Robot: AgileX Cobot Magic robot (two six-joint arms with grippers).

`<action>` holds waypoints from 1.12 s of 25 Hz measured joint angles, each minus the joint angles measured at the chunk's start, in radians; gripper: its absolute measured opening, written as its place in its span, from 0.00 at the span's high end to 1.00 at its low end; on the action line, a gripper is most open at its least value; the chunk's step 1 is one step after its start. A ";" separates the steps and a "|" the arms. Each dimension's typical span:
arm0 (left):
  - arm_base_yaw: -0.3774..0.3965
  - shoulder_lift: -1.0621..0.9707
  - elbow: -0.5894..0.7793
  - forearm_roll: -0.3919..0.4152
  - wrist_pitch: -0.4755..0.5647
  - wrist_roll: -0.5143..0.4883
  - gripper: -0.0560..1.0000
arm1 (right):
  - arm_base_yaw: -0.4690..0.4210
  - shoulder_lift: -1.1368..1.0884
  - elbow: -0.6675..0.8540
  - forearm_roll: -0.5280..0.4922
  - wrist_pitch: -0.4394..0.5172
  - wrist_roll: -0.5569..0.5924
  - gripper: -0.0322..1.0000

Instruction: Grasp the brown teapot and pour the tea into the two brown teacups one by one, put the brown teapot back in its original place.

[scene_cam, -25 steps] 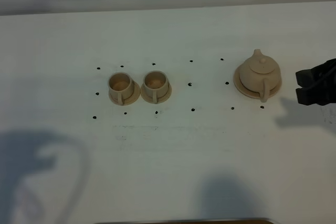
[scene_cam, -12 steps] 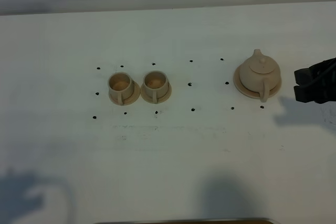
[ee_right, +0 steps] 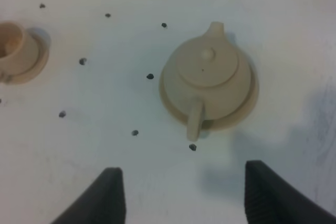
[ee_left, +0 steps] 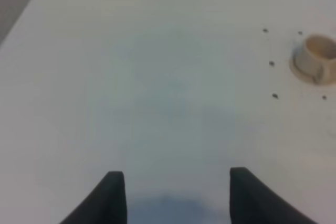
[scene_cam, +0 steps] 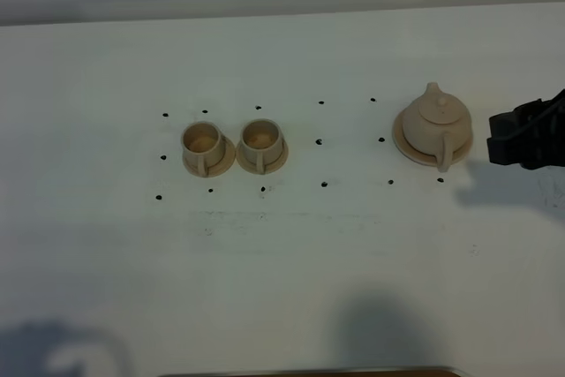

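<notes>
The brown teapot (scene_cam: 436, 124) (ee_right: 208, 77) rests on its wide saucer (scene_cam: 405, 147) (ee_right: 249, 102), the original place, at the right of the table, handle toward the near side. Two brown teacups (scene_cam: 203, 143) (scene_cam: 261, 139) stand side by side on small saucers left of centre; one teacup (ee_left: 317, 58) (ee_right: 12, 48) shows in each wrist view. My right gripper (scene_cam: 493, 139) (ee_right: 181, 195) is open, hanging just right of the teapot, nothing between its fingers. My left gripper (ee_left: 172, 195) is open over bare table, out of the high view.
Small black dots (scene_cam: 322, 184) mark the white table (scene_cam: 282, 253) around the cups and teapot. A dark edge (scene_cam: 309, 372) runs along the table's near side. Arm shadows fall at the lower left and lower middle.
My right gripper has edged left toward the teapot. The left arm's shadow at the lower left has shrunk and slid down toward the frame's edge. Teapot and cups have not moved.
</notes>
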 joint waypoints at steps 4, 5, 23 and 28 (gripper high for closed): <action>0.000 0.000 0.021 0.007 0.036 0.004 0.47 | 0.000 0.042 0.000 0.017 -0.016 0.000 0.50; 0.000 0.000 0.023 0.009 0.042 0.005 0.47 | 0.000 0.052 0.000 0.018 -0.019 0.000 0.50; -0.090 0.000 0.024 0.011 0.043 0.007 0.47 | 0.000 0.209 -0.001 0.043 -0.103 0.003 0.50; -0.097 0.000 0.024 0.014 0.043 0.007 0.47 | 0.000 0.209 -0.001 0.045 -0.107 0.003 0.50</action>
